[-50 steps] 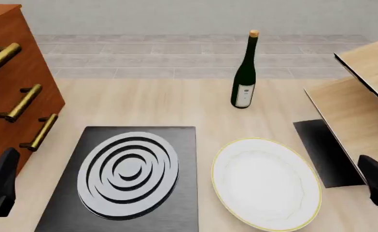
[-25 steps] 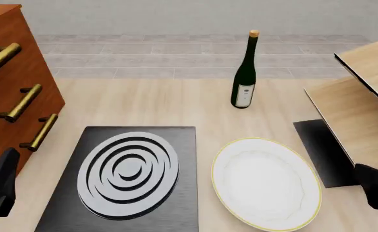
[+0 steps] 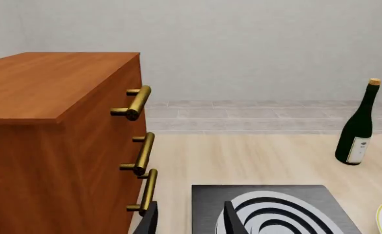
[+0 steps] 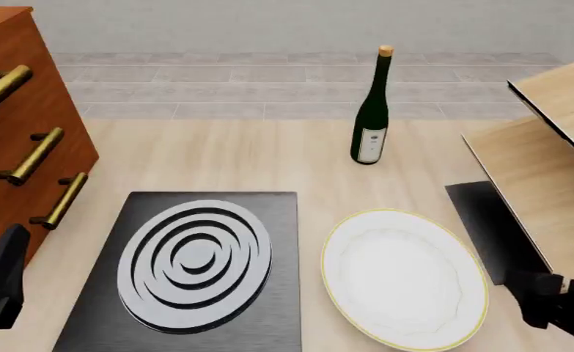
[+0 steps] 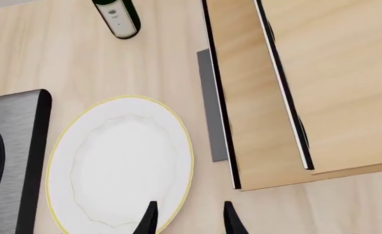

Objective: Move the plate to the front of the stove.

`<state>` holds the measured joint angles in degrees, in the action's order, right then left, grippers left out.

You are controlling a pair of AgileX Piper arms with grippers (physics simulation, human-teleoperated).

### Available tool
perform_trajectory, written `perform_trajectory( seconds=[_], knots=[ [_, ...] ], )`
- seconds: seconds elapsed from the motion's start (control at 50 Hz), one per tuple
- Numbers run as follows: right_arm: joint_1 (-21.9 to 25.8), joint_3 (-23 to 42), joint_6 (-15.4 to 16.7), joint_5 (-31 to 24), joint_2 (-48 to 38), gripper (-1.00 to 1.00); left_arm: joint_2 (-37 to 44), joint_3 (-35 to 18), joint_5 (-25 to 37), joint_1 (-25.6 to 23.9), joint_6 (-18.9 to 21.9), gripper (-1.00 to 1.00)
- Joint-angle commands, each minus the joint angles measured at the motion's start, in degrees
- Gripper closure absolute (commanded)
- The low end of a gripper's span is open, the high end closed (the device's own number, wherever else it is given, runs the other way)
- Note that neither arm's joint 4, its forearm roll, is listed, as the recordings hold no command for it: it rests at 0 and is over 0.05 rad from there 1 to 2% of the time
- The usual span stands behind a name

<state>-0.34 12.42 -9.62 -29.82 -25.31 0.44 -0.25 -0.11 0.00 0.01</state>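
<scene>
Two tools sit at the near edge of the desk (image 4: 267, 154), both with fingers apart and empty. The plate (image 4: 404, 277) lies flat just right of the stove (image 4: 193, 271), not touching it. The right tool (image 5: 187, 217) hangs over the plate's near-right rim, likely lining up to pinch that thin edge. The left tool (image 3: 189, 219) idles beside the drawers (image 4: 23, 139).

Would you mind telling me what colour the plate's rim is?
The plate is white with a thin yellow-gold rim, clearest in the front view.
</scene>
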Motion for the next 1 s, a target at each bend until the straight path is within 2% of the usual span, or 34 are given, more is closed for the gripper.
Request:
perform_trajectory(
  seconds=[0.02, 0.3, 0.32, 0.36, 0.56, 1.0],
  knots=[
    [2.21, -3.18, -2.68, 5.15, -4.05, -1.0, 0.01, 0.0, 0.0, 0.01, -0.01, -1.0],
    [3.8, -5.01, -5.15, 10.05, -8.36, -1.0, 0.0, 0.0, 0.0, 0.0, -0.01, -1.0],
    [4.25, -5.5, -6.23, 10.96, -9.36, -1.0, -0.01, 0.0, 0.0, -0.01, 0.0, -1.0],
    [4.14, -5.46, -5.82, 11.47, -9.68, -1.0, 0.0, 0.0, 0.0, 0.0, 0.0, -1.0],
    [6.58, -7.67, -9.15, 17.36, -14.48, -1.0, -0.01, 0.0, 0.0, 0.01, 0.0, -1.0],
    [7.43, -11.48, -12.07, 24.85, -19.62, -1.0, 0.0, 0.0, 0.0, 0.0, 0.01, -1.0]
  ],
)
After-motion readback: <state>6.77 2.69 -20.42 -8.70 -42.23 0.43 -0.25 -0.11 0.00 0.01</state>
